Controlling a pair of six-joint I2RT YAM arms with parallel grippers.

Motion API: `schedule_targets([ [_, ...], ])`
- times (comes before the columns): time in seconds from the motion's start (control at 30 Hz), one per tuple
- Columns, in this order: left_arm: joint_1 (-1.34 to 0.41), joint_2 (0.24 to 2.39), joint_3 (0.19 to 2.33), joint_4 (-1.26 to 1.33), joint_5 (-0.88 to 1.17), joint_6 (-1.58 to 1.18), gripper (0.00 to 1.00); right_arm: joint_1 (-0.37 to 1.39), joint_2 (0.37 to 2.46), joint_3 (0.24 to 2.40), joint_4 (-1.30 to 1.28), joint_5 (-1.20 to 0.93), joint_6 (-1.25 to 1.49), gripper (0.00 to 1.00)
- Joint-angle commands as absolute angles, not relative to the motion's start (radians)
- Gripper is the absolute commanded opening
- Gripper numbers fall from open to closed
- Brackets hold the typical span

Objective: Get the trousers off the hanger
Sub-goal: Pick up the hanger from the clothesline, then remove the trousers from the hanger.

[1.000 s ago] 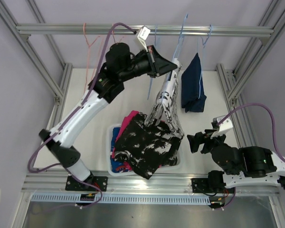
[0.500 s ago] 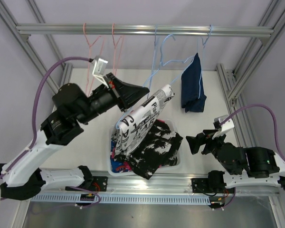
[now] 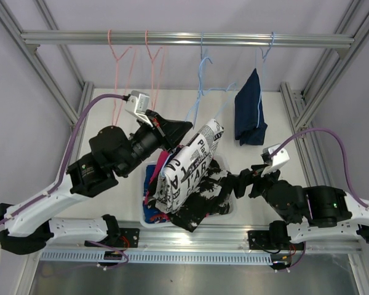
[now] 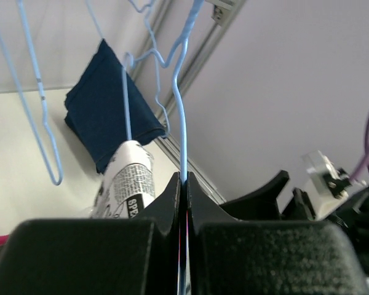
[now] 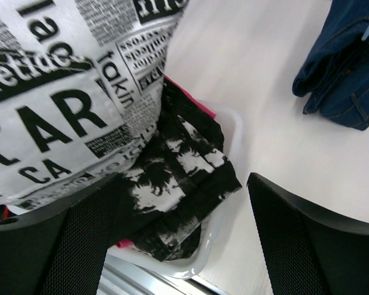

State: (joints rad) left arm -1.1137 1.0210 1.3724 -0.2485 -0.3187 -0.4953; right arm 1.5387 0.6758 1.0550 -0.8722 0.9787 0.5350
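My left gripper (image 3: 183,131) is shut on the blue hanger that holds the white trousers with black print (image 3: 187,166), which drape down over the white basket (image 3: 140,195). In the left wrist view a light blue hanger wire (image 4: 184,92) runs into the slit between my closed fingers, and the white trousers (image 4: 126,178) show beside them. The denim trousers (image 3: 249,114) hang folded on another blue hanger at the right. The black-and-white patterned trousers (image 3: 200,200) hang over the basket's front right rim, on top of pink (image 3: 160,161) and blue (image 3: 149,176) cloth. My right gripper (image 3: 245,179) is open and empty by the basket's right edge.
Two empty pink hangers (image 3: 120,61) (image 3: 154,61) hang from the metal rail (image 3: 295,40) at the back left. Aluminium frame posts stand on both sides. In the right wrist view the basket rim (image 5: 190,269), patterned trousers (image 5: 172,178) and denim trousers (image 5: 344,67) show.
My left arm has swung towards the front left, dragging the white trousers from by the rail to over the basket. My right gripper has moved left towards the basket.
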Motion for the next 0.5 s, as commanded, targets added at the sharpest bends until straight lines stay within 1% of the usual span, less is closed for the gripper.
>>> schedule_targets([
  [0.0,-1.131,1.011,1.443,-0.129,-0.484,-0.56,0.01,1.549,0.713,1.127,-0.809,1.006,0.512,0.88],
  [0.17,-1.176,1.109,1.583,-0.256,-0.65,-0.65,0.0,1.563,0.765,1.146,-0.738,1.061,0.477,0.88],
  [0.23,-1.224,1.144,1.612,-0.285,-0.713,-0.643,0.0,1.592,0.798,1.146,-0.689,1.092,0.46,0.88],
  [0.3,-1.276,1.187,1.649,-0.295,-0.833,-0.627,0.0,1.621,0.827,1.141,-0.637,1.161,0.431,0.88],
  [0.4,-1.324,1.216,1.666,-0.279,-0.935,-0.604,0.01,1.689,0.894,1.153,-0.582,1.261,0.39,0.9],
  [0.47,-1.339,1.224,1.671,-0.282,-0.962,-0.606,0.01,1.732,0.934,1.161,-0.562,1.324,0.376,0.9],
])
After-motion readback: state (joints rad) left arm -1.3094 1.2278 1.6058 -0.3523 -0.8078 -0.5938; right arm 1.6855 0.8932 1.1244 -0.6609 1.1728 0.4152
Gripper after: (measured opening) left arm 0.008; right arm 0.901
